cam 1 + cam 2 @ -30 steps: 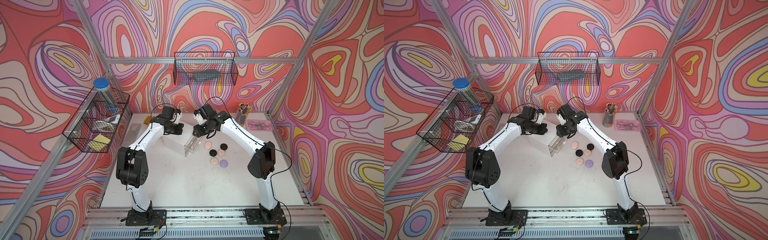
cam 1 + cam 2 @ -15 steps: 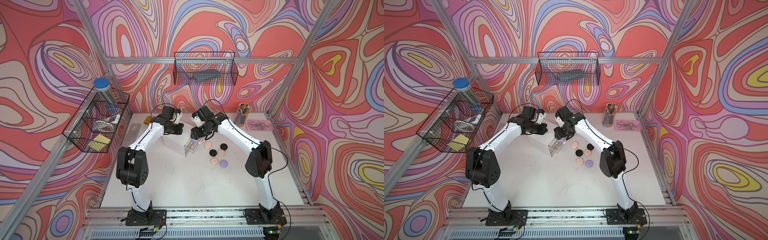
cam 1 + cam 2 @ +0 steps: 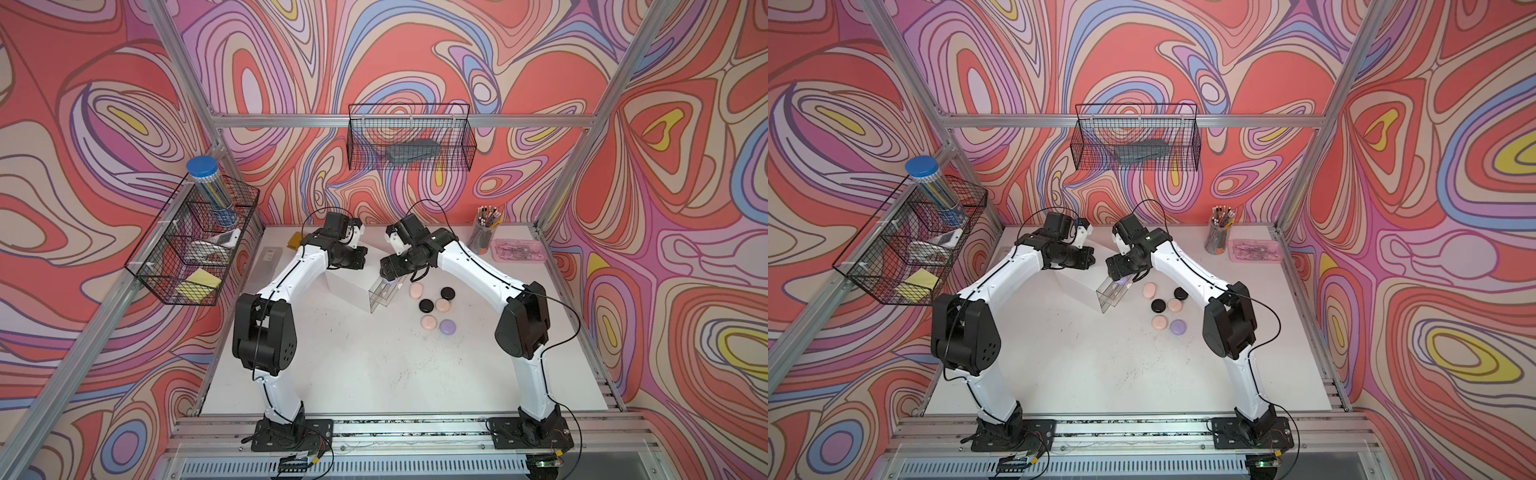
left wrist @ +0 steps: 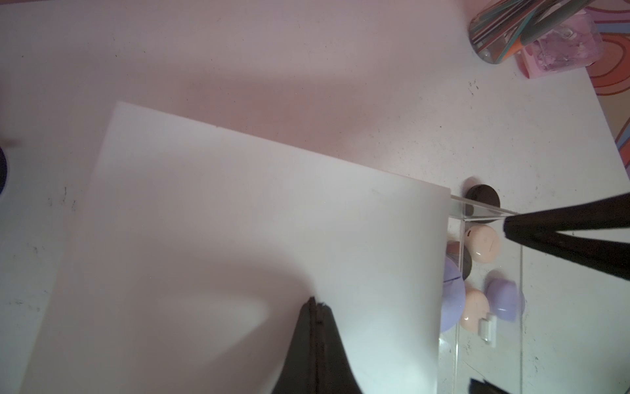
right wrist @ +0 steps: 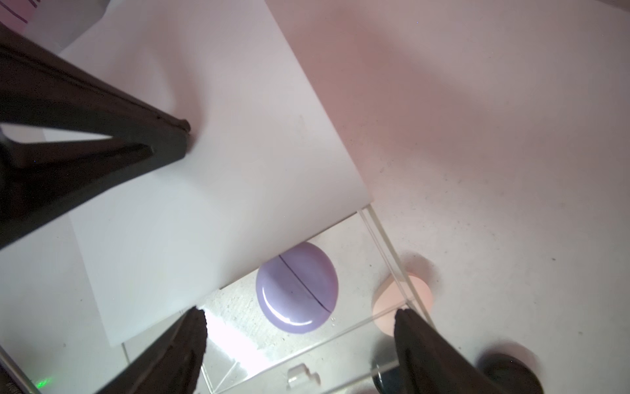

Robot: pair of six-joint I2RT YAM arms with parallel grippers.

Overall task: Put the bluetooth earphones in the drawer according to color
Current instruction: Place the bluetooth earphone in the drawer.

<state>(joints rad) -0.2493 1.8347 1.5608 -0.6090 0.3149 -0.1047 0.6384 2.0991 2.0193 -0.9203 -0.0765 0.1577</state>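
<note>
Right wrist view looks down on a lavender case (image 5: pixel 296 288) lying flat in the open drawer (image 5: pixel 381 235), just outside the front edge of the drawer cabinet (image 5: pixel 221 153). Right fingers (image 5: pixel 191 337) are spread wide with that case showing between them, and they grip nothing. Left fingers (image 4: pixel 315 317) are pressed together with nothing between them, their tips down on the cabinet's white top. In both top views the clear drawer juts from the cabinet to the right. Just beside it on the bench (image 3: pixel 374 365) lie six loose cases close together: three pink cases (image 3: pixel 415 291), two black cases (image 3: pixel 426 306) and a second lavender case (image 3: pixel 447 327).
</note>
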